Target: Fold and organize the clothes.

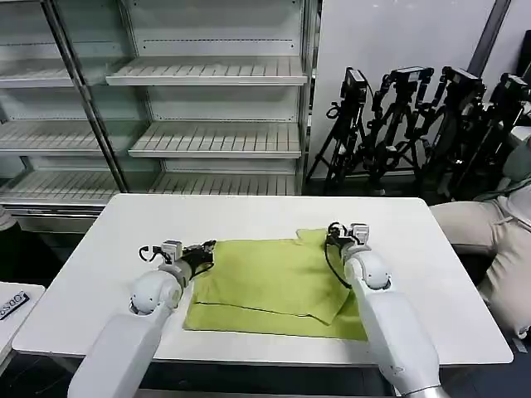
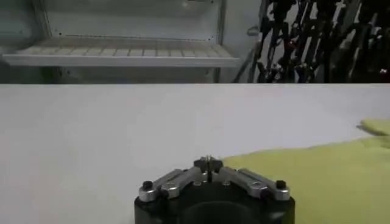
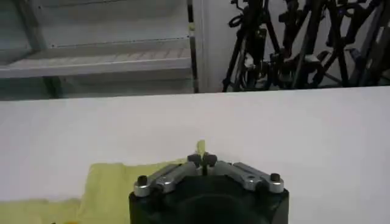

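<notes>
From my head camera, the lime-green shirt lies flat on the white table, partly folded, with one layer doubled over another so that a lower strip shows along the near edge. It sits in the near middle of the table, between my two arms. My left gripper rests at the shirt's left edge, near its far corner, and its fingers look drawn together there. My right gripper is at the shirt's far right corner, where a small flap of fabric sticks out. Behind the table stand empty white shelves and a row of black tripods.

From my left wrist, the fingertips meet with no gap between them, pinched just at the border of the yellow-green cloth. I cannot tell for certain whether fabric is caught between them, though the cloth's edge runs right up to the tips. The bare table stretches away beyond.

From my right wrist, the fingertips are likewise pressed together, and a thin sliver of yellow-green fabric stands up right behind them, so I am nipping the shirt's corner. More of the shirt spreads out to one side of the gripper, on the table top.
</notes>
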`<state>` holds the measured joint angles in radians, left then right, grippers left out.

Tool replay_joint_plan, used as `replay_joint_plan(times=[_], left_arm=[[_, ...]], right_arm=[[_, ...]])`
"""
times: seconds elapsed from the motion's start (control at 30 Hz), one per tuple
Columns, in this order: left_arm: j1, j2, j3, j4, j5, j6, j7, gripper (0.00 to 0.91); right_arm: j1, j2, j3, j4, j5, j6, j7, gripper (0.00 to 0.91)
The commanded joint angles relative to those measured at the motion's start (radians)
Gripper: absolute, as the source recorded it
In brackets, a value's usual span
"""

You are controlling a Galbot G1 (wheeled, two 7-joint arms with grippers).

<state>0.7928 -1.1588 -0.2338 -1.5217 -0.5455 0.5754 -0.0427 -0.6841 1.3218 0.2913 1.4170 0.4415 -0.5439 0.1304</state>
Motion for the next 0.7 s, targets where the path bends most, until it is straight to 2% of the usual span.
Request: replay_joint_plan(times=[0.03, 0.2, 0.4, 0.7], left_arm=[[0.134, 0.025, -0.064, -0.225, -0.032, -0.012, -0.041, 0.01], [0.207, 0.037, -0.088, -0.326, -0.047, -0.014, -0.066, 0.01], [0.334, 0.06, -0.131, -0.443, -0.059, -0.011, -0.071, 0.01], [0.46, 0.072, -0.164, -0.478, -0.036, -0.033, -0.033, 0.01]], right_arm=[[-0.206, -0.08, 0.021, 0.332, 0.04, 0.003, 0.008, 0.0], [-0.327, -0.116, 0.072, 0.453, 0.075, -0.003, 0.02, 0.0], [-0.455, -0.139, 0.119, 0.568, 0.074, -0.003, 0.014, 0.0], [-0.61, -0.147, 0.188, 0.65, 0.023, 0.028, 0.003, 0.0]])
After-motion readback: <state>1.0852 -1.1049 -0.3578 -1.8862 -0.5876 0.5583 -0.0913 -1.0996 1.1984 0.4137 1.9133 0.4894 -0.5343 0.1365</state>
